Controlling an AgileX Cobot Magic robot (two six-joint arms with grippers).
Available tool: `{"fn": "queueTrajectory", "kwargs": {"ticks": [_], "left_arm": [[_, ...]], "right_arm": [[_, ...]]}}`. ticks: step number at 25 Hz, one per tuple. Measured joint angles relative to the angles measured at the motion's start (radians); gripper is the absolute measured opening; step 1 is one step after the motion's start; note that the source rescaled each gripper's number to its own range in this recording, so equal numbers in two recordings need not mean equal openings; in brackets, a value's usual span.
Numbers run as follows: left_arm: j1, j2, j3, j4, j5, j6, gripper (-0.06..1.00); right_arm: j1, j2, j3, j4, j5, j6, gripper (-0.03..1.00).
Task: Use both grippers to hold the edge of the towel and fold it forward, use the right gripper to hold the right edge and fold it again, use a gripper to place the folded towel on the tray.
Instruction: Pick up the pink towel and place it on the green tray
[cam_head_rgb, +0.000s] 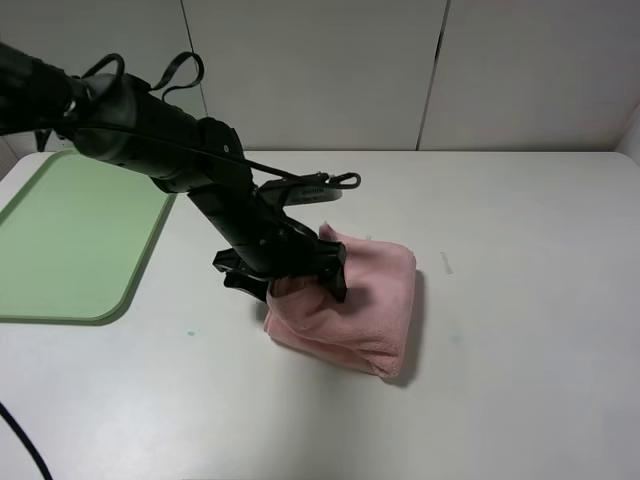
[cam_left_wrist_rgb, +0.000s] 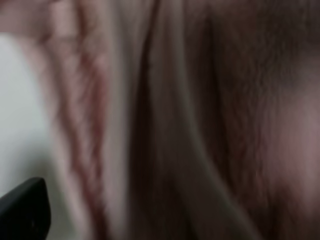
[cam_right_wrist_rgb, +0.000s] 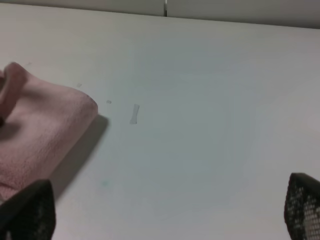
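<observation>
Pink towel (cam_head_rgb: 355, 300) lies folded; left gripper (cam_head_rgb: 290, 275) grips its nine-o'clock end, right gripper's fingers (cam_right_wrist_rgb: 30, 210) apart, tray (cam_head_rgb: 70, 240) placement left.

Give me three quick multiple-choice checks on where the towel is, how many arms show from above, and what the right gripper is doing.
1. Where is the towel?
A. On the tray
B. On the white table, right of the tray
C. Hanging off the table edge

2. How many arms show in the high view?
A. One
B. Two
C. None

3. The right gripper is:
A. Shut on the towel
B. Open, holding nothing
C. Shut on the tray

Answers: 1 B, the folded towel lies on the table and the green tray is bare. 2 A, only the left gripper and its arm show, at the towel's left end. 3 B, its fingertips stand apart over bare table.
</observation>
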Motion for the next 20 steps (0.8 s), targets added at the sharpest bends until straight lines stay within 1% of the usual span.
{"fn": "queueTrajectory", "kwargs": {"ticks": [9, 17, 20], "left_arm": [[-0.029, 0.065, -0.056, -0.015, -0.009, 0.001, 1.0], [-0.03, 0.068, -0.056, -0.019, -0.013, 0.001, 0.96], [-0.03, 0.069, -0.056, -0.019, -0.014, 0.001, 0.92]], "right_arm": [[0.0, 0.0, 0.0, 0.0, 0.0, 0.001, 1.0], [0.0, 0.0, 0.0, 0.0, 0.0, 0.002, 1.0], [0.0, 0.0, 0.0, 0.0, 0.0, 0.002, 1.0]]}}
